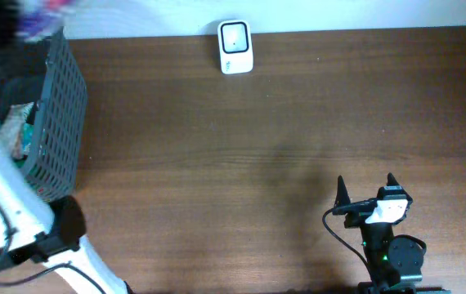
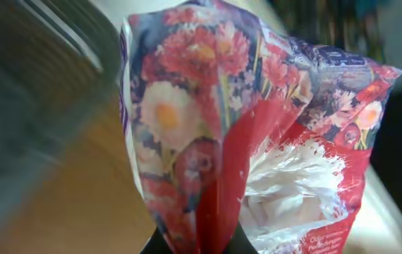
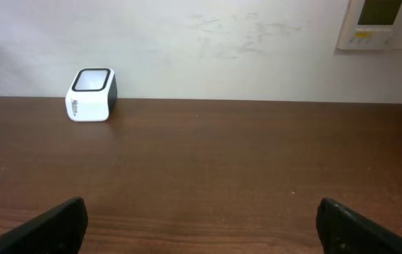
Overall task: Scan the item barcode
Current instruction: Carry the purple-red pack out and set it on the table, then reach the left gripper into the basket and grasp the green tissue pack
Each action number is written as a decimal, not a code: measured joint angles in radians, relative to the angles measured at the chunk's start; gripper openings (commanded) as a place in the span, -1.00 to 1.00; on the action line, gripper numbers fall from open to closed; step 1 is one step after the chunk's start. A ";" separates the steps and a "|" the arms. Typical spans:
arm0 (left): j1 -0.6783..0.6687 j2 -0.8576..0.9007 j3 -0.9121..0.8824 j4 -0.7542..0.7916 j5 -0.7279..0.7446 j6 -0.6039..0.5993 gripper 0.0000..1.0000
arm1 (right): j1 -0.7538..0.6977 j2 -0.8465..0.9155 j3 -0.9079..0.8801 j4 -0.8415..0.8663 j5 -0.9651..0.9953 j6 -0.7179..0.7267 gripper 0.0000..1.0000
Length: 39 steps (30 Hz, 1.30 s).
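A red packet with a flower print and a clear window (image 2: pixel 257 134) fills the left wrist view. My left gripper (image 2: pixel 204 244) is shut on its lower seam, which is pinched between the dark fingers (image 2: pixel 247 246). From overhead the packet is a colourful blur (image 1: pixel 43 18) at the far left corner, above the basket. No barcode shows on the side I see. The white scanner (image 1: pixel 235 46) stands at the table's back edge, also in the right wrist view (image 3: pixel 92 94). My right gripper (image 1: pixel 365 193) rests open and holds nothing near the front right, with only table between its fingertips (image 3: pixel 201 219).
A dark mesh basket (image 1: pixel 63 106) with other packaged items inside stands at the left edge. The left arm's white links (image 1: pixel 4 204) run along the front left. A pale wall (image 3: pixel 222 42) rises behind the table.
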 measured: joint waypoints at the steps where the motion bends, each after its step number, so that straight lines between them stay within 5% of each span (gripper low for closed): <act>1: -0.079 0.000 -0.037 -0.014 0.015 0.000 -1.00 | 0.000 0.000 0.000 0.000 0.000 0.000 0.97; 9: -0.577 0.009 -0.589 0.116 -0.222 0.086 -0.93 | 0.000 0.000 0.000 0.000 0.000 0.000 0.97; 17: -0.897 0.018 -1.188 0.729 -0.273 0.114 -0.90 | 0.000 0.000 0.000 0.000 0.000 0.000 0.97; 19: -0.935 0.019 -1.255 0.828 -0.276 0.114 -0.63 | 0.000 0.000 0.000 0.000 0.000 0.000 0.97; 20: -0.948 0.019 -1.283 0.864 -0.276 0.111 -0.22 | 0.000 0.000 0.000 0.000 0.000 0.000 0.97; 21: -0.949 0.019 -1.289 0.876 -0.277 0.107 0.33 | 0.000 0.000 0.000 0.000 0.000 0.000 0.97; 22: -0.949 0.019 -1.290 0.883 -0.280 0.109 0.63 | 0.000 0.000 0.000 0.000 0.000 0.000 0.97; 28: -0.927 0.019 -1.223 0.834 -0.308 0.098 0.59 | 0.000 0.000 0.000 0.000 0.000 0.000 0.97; 33: -0.763 -0.136 -1.082 0.706 -0.305 0.120 0.40 | 0.000 0.000 0.000 0.000 0.000 0.000 0.97; 36: -0.602 -0.341 -1.073 0.669 -0.301 0.171 0.51 | 0.000 0.000 0.000 0.000 0.000 0.000 0.97; 39: -0.298 -0.537 -1.066 0.672 -0.305 0.189 0.64 | 0.000 0.000 0.000 0.000 0.000 0.000 0.97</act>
